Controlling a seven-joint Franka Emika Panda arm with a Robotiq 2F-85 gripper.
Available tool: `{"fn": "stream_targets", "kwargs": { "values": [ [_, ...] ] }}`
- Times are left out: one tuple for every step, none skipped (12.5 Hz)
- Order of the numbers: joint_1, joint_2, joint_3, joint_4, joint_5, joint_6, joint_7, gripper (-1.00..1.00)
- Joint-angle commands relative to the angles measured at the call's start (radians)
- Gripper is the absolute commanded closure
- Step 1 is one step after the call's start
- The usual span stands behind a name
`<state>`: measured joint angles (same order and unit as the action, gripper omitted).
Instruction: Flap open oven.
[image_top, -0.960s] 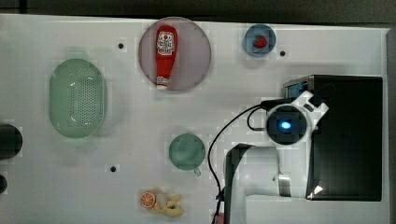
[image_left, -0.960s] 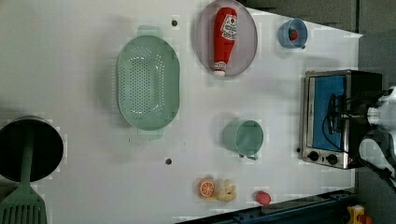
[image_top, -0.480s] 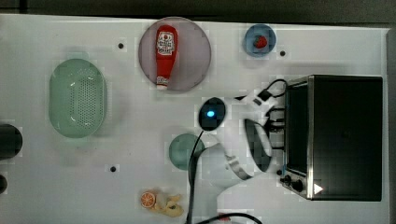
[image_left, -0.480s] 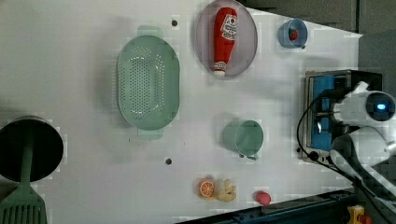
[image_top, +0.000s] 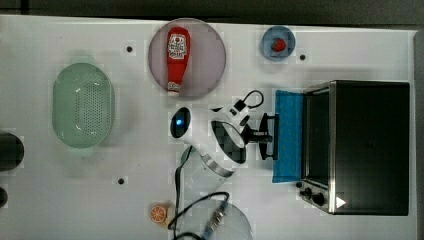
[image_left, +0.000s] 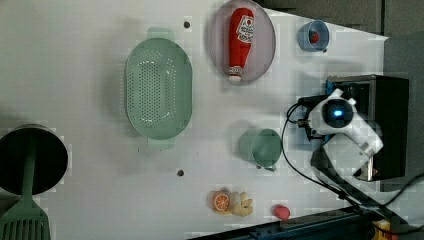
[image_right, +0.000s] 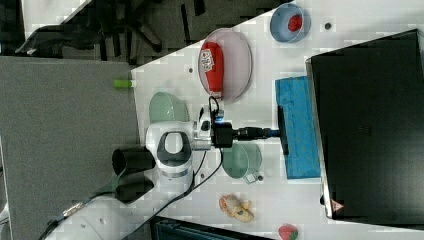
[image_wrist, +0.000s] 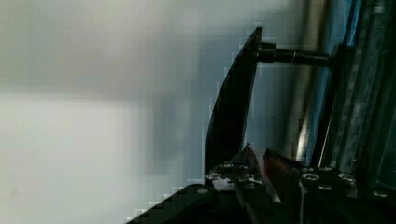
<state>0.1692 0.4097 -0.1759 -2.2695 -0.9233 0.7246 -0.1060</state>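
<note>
Oven (image_top: 370, 145) at top view's right, door (image_top: 289, 135) flapped down near flat, claw (image_top: 266, 136) narrow and clamped on handle (image_top: 274, 136), opening looks essentially done, only release and retreat left.

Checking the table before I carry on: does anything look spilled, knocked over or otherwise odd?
Nothing looks spilled or damaged. The ketchup bottle lies flat on its plate, seemingly placed so. The oven door is flapped down flat, with the hand at its handle.
</note>
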Motion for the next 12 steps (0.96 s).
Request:
{"fn": "stream_targets", "kwargs": {
  "values": [
    [0.031, 0.049, -0.010, 0.028, -0.047, -0.011, 0.104, 0.65],
    [0.041, 0.081, -0.010, 0.044, -0.047, -0.014, 0.112, 0.65],
    [0.047, 0.110, -0.010, 0.061, -0.047, -0.016, 0.130, 0.65],
    [0.050, 0.135, -0.011, 0.073, -0.047, -0.016, 0.146, 0.65],
    [0.050, 0.154, -0.011, 0.081, -0.047, -0.013, 0.156, 0.65],
    [0.050, 0.167, -0.012, 0.084, -0.046, 0.000, 0.157, 0.65],
    [0.050, 0.174, -0.012, 0.085, -0.046, 0.023, 0.157, 0.65],
    [0.050, 0.174, -0.013, 0.088, -0.045, 0.022, 0.162, 0.65],
    [0.049, 0.171, -0.014, 0.090, -0.044, 0.026, 0.164, 0.65],
    [0.049, 0.160, -0.014, 0.095, -0.036, 0.045, 0.165, 0.65],
    [0.049, 0.138, -0.014, 0.102, -0.010, 0.082, 0.165, 0.65],
    [0.048, 0.104, -0.014, 0.103, 0.054, 0.111, 0.165, 0.65]
  ]
}}
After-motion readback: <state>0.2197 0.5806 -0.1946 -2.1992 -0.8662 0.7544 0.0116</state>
